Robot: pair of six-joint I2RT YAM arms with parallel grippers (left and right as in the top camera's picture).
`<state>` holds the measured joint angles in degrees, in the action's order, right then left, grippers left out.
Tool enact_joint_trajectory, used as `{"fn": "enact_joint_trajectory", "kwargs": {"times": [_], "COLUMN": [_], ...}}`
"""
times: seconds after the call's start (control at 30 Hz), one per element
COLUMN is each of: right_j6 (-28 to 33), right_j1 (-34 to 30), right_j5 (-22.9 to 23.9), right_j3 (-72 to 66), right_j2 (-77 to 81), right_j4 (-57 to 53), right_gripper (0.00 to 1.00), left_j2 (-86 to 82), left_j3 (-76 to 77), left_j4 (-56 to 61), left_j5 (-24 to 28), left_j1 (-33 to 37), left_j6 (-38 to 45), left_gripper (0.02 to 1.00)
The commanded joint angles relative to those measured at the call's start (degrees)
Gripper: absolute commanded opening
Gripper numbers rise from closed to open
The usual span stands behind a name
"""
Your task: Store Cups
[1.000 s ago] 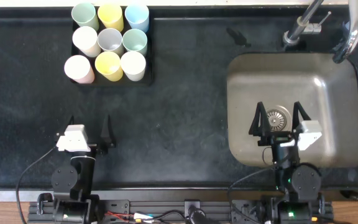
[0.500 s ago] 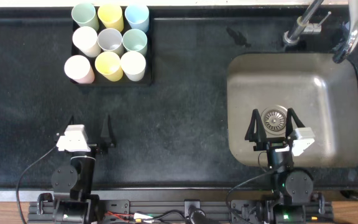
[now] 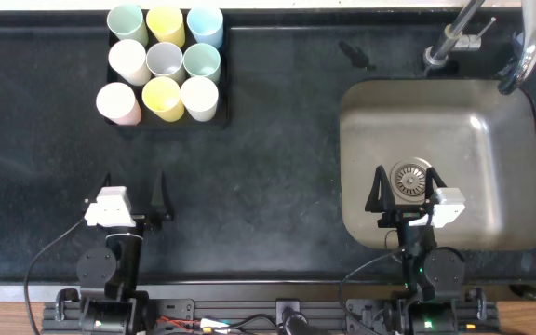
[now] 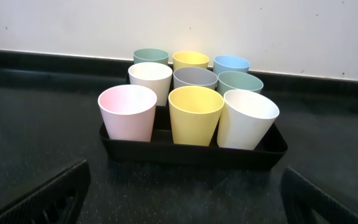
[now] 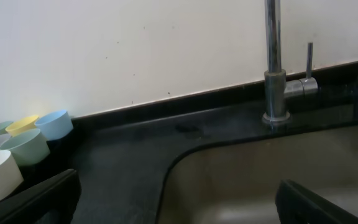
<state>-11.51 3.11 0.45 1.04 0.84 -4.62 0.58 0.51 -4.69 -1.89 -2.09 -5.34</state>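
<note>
A black tray point(image 3: 223, 93) at the back left of the dark counter holds several upright cups in pink point(image 3: 118, 103), yellow, white, grey, green and blue. In the left wrist view the tray point(image 4: 272, 151) lies straight ahead, with the pink cup point(image 4: 128, 112), a yellow cup point(image 4: 195, 114) and a white cup point(image 4: 247, 118) in the nearest row. My left gripper point(image 3: 136, 194) stands open near the front edge, well short of the tray. My right gripper point(image 3: 406, 190) stands open over the front part of the sink point(image 3: 491, 130). Both hold nothing.
The steel sink has a drain point(image 3: 411, 177) showing between my right gripper's fingers. A tap point(image 5: 274, 62) stands on the counter behind the sink, near the back wall. Bare dark counter point(image 3: 268, 177) stretches between the tray and the sink.
My right gripper has drawn back toward its base and shifted a little left over the sink's front. The left arm and the cups have not moved.
</note>
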Motion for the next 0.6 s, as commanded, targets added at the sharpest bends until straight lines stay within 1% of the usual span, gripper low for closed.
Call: {"fn": "enact_joint_trajectory", "kwargs": {"times": [0.03, 0.23, 0.3, 0.4, 0.6], "right_j6": [5.4, 18.2, 20.9, 21.9, 21.8], "right_j1": [0.4, 0.4, 0.4, 0.4, 0.4], "right_j5": [0.1, 0.0, 0.0, 0.0, 0.3], "right_j3": [-0.8, -0.8, -0.8, -0.8, -0.8], "right_j2": [-0.7, -0.7, -0.7, -0.7, -0.6], "right_j4": [0.2, 0.2, 0.2, 0.2, 0.2], "right_gripper": [0.996, 0.996, 0.993, 0.996, 0.996], "left_j2": [-0.5, -0.5, -0.5, -0.5, -0.5], "left_j3": [-0.1, -0.1, -0.1, -0.1, -0.1], "left_j4": [-0.1, -0.1, -0.1, -0.1, -0.1], "left_j5": [0.4, 0.4, 0.4, 0.4, 0.4], "left_j1": [0.4, 0.4, 0.4, 0.4, 0.4], "left_j6": [1.3, 1.2, 1.2, 1.3, 1.3], "left_gripper": [1.000, 1.000, 0.998, 0.998, 1.000]}}
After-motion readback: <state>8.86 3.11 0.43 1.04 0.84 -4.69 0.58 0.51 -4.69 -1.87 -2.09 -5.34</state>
